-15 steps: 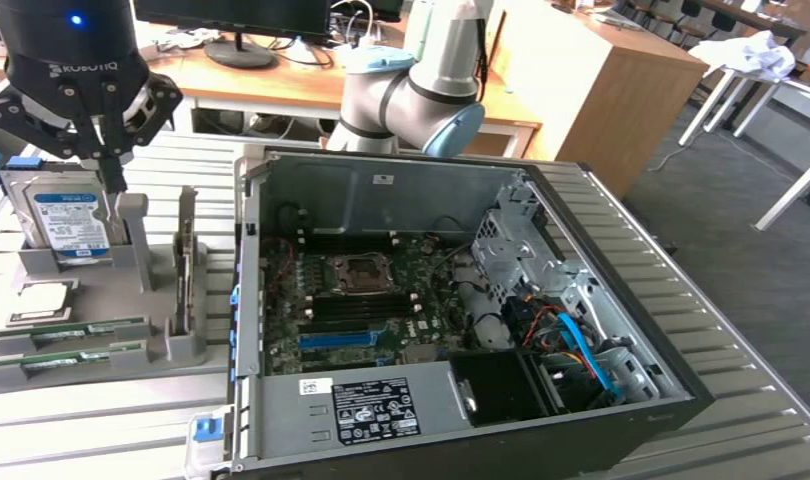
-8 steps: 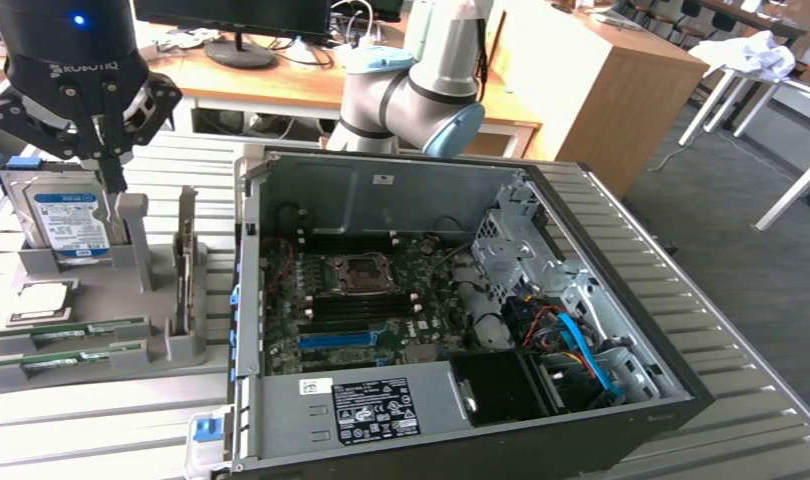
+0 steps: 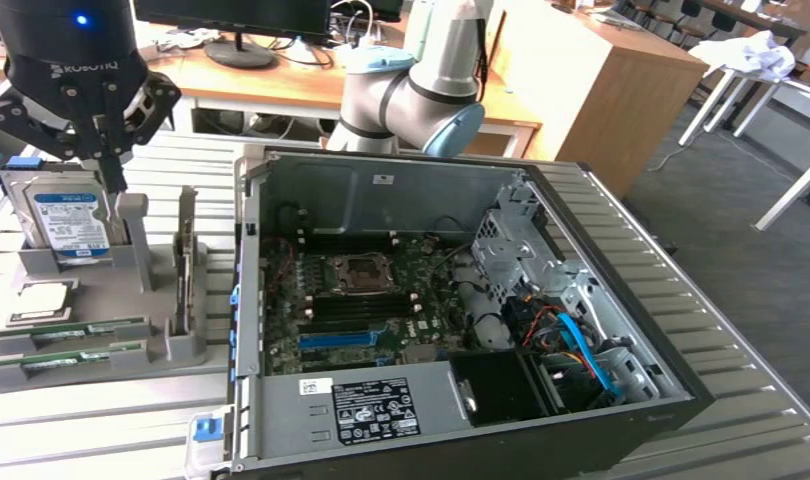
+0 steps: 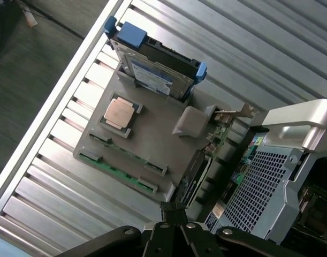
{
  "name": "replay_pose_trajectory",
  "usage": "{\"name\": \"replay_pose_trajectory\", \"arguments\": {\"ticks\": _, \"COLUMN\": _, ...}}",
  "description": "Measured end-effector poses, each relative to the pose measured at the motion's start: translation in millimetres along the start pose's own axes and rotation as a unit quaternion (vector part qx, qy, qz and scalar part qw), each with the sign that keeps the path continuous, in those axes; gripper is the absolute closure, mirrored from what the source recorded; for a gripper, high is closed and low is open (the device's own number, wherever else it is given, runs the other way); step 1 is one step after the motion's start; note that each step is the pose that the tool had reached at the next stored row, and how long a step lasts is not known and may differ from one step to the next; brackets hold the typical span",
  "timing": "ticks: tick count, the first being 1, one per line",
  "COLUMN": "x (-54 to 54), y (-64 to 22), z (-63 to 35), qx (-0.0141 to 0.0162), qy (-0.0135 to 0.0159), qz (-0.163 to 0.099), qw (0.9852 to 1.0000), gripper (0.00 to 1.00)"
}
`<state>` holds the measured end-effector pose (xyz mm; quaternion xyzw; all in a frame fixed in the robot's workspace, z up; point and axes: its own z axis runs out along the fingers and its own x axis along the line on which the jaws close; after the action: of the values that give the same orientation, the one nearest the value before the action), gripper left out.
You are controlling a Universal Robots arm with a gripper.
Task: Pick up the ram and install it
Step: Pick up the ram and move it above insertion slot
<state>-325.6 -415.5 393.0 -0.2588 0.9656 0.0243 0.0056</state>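
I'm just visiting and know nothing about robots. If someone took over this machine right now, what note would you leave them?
End effector: shut, nothing seen in it, hovering above the grey holder, beside the hard drive.
Ram: this green stick and another lie flat in the holder, untouched.
Computer case: open, next to the holder.
Done: nothing that shows.
Left: ram not yet picked up or installed.

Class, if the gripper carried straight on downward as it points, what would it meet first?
The gripper, shut, would likely meet the grey holder beside the hard drive; depth is unclear.
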Motion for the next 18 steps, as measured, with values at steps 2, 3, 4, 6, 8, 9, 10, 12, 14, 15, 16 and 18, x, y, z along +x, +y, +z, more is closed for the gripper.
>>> {"name": "replay_pose_trajectory", "arguments": {"ticks": 2, "x": 0.0, "y": 0.0, "z": 0.0, "qx": -0.0001, "qy": 0.0002, "qz": -0.005, "qw": 1.0, "gripper": 0.9}}
{"name": "replay_pose_trajectory", "arguments": {"ticks": 3, "x": 0.0, "y": 0.0, "z": 0.0, "qx": -0.0001, "qy": 0.0003, "qz": -0.007, "qw": 1.0, "gripper": 0.9}}
{"name": "replay_pose_trajectory", "arguments": {"ticks": 4, "x": 0.0, "y": 0.0, "z": 0.0, "qx": -0.0002, "qy": 0.0004, "qz": -0.01, "qw": 1.0, "gripper": 0.9}}
{"name": "replay_pose_trajectory", "arguments": {"ticks": 6, "x": 0.0, "y": 0.0, "z": 0.0, "qx": -0.0003, "qy": 0.0006, "qz": -0.014, "qw": 0.9999, "gripper": 0.9}}
{"name": "replay_pose_trajectory", "arguments": {"ticks": 8, "x": 0.0, "y": 0.0, "z": 0.0, "qx": -0.0004, "qy": 0.0008, "qz": -0.019, "qw": 0.9998, "gripper": 0.9}}
{"name": "replay_pose_trajectory", "arguments": {"ticks": 9, "x": 0.0, "y": 0.0, "z": 0.0, "qx": -0.0005, "qy": 0.001, "qz": -0.022, "qw": 0.9998, "gripper": 0.9}}
{"name": "replay_pose_trajectory", "arguments": {"ticks": 10, "x": 0.0, "y": 0.0, "z": 0.0, "qx": -0.0006, "qy": 0.0011, "qz": -0.024, "qw": 0.9997, "gripper": 0.9}}
{"name": "replay_pose_trajectory", "arguments": {"ticks": 12, "x": 0.0, "y": 0.0, "z": 0.0, "qx": -0.0006, "qy": 0.0012, "qz": -0.028, "qw": 0.9996, "gripper": 0.9}}
{"name": "replay_pose_trajectory", "arguments": {"ticks": 14, "x": 0.0, "y": 0.0, "z": 0.0, "qx": -0.0008, "qy": 0.0014, "qz": -0.033, "qw": 0.9994, "gripper": 0.9}}
{"name": "replay_pose_trajectory", "arguments": {"ticks": 15, "x": 0.0, "y": 0.0, "z": 0.0, "qx": -0.0008, "qy": 0.0016, "qz": -0.036, "qw": 0.9994, "gripper": 0.9}}
{"name": "replay_pose_trajectory", "arguments": {"ticks": 16, "x": 0.0, "y": 0.0, "z": 0.0, "qx": -0.0009, "qy": 0.0017, "qz": -0.039, "qw": 0.9992, "gripper": 0.9}}
{"name": "replay_pose_trajectory", "arguments": {"ticks": 18, "x": 0.0, "y": 0.0, "z": 0.0, "qx": -0.001, "qy": 0.002, "qz": -0.045, "qw": 0.999, "gripper": 0.9}}
